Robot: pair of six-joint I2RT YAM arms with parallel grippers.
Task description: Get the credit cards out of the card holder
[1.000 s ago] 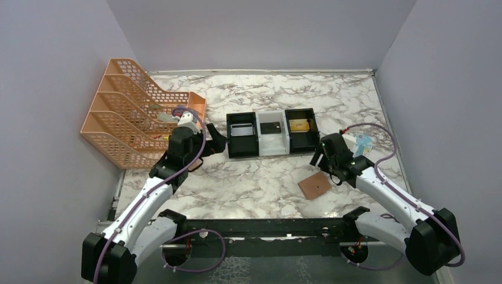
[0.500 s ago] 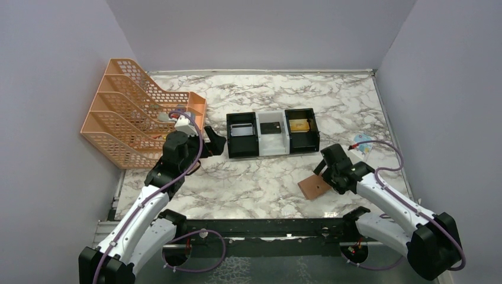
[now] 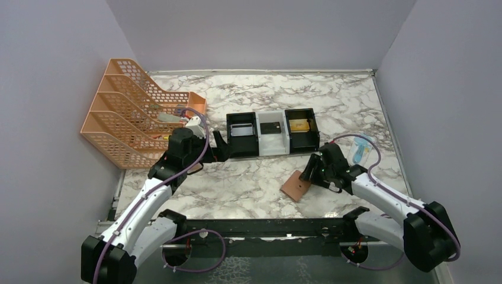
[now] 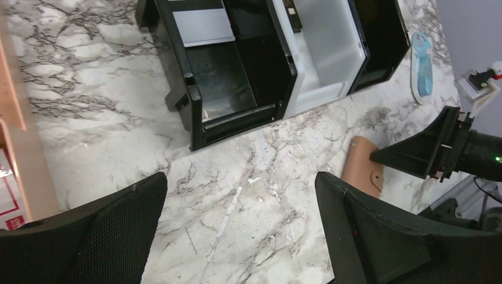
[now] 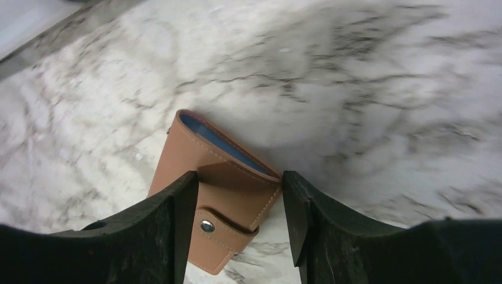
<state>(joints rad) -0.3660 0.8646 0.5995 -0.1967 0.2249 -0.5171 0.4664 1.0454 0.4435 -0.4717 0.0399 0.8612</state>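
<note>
The tan-brown card holder [image 3: 295, 186] lies folded on the marble in front of the tray, its snap strap fastened and its blue lining showing at the open edge [image 5: 222, 177]. No card shows inside it. My right gripper [image 3: 309, 171] is open low over it, its fingers straddling the snap end [image 5: 240, 207]. A greyish-silver card [image 3: 241, 129], a black card [image 3: 272, 127] and a yellow card [image 3: 299, 124] lie in the tray's three compartments. My left gripper [image 3: 220, 148] is open and empty, hovering beside the tray's left end. The card holder also shows in the left wrist view [image 4: 362, 171].
The black-and-white three-compartment tray [image 3: 243, 151] stands mid-table, also in the left wrist view [image 4: 237, 121]. An orange mesh stacked file rack [image 3: 127, 118] fills the back left. A light-blue packet [image 3: 361, 148] lies near the right wall.
My right gripper has moved left and down, and the card holder has shifted left with it. My left gripper has moved slightly right towards the tray's left end.
</note>
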